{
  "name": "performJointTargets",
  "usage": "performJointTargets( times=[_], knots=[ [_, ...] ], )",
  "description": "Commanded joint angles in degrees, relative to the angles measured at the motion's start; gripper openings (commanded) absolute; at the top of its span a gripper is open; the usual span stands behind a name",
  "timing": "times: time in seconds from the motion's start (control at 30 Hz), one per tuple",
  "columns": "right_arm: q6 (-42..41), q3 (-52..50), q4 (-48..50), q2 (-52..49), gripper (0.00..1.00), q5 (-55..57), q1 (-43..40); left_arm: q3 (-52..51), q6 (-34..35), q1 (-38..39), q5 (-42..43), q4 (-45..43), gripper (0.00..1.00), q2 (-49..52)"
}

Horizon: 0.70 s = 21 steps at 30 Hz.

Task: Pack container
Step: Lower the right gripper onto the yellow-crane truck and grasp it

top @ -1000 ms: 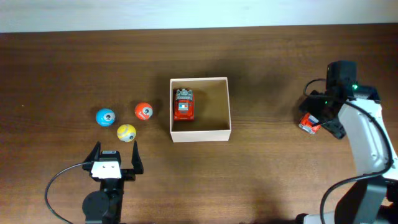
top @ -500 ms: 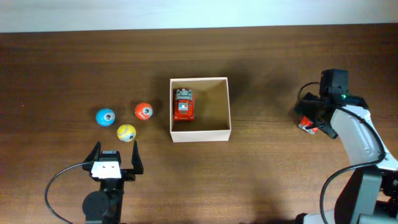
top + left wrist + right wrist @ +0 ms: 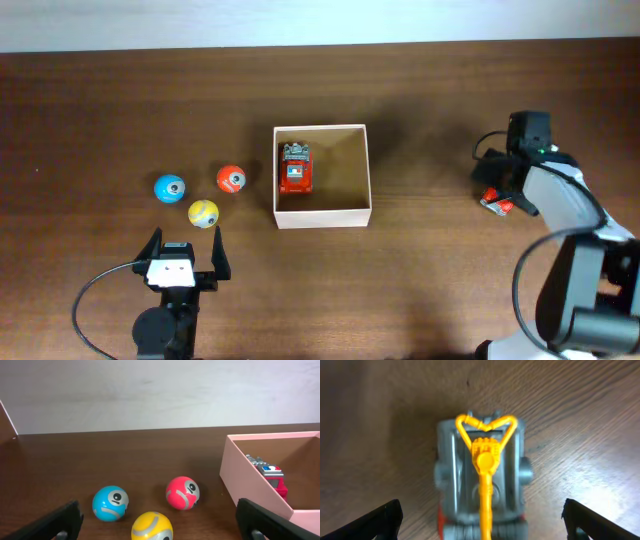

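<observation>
- Container [image 3: 322,217] mid-table, open top up, with a red truck [image 3: 295,170] lying along its left wall and bare tan floor beside it.
- Well off to the right of the container, the right gripper [image 3: 481,517] hangs over a second truck [image 3: 482,467], grey with a yellow crane arm. The fingers are spread wide either side and clear of it.
- Near the front edge, the left gripper [image 3: 187,247] is released and holds nothing. It faces the blue ball [image 3: 110,503], the red ball [image 3: 183,493] and the yellow ball [image 3: 152,527].
</observation>
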State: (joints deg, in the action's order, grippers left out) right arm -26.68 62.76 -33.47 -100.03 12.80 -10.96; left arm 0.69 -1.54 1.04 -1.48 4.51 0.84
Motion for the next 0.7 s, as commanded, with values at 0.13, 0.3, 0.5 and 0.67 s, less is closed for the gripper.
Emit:
performJointTargets(
  times=[0.13,0.3,0.5,0.67],
  knots=[
    [0.8,-0.6,0.7,-3.8,0.96,1.2,-0.4,-0.2,-0.9,-0.3,-0.2,0.1,0.99,-0.5],
    [1.0,-0.6,1.2,-3.8,0.87,1.4,-0.4,-0.2,-0.9,-0.3,-0.2,0.1,0.99,-0.5],
    [2.5,-0.6,1.4,-3.8,0.76,1.4,-0.4,-0.2,-0.9,-0.3,-0.2,0.1,0.99,-0.5],
    [2.9,-0.6,1.3,-3.8,0.65,1.7,-0.4,-0.2,-0.9,-0.3,-0.2,0.1,0.99,-0.5]
  ],
)
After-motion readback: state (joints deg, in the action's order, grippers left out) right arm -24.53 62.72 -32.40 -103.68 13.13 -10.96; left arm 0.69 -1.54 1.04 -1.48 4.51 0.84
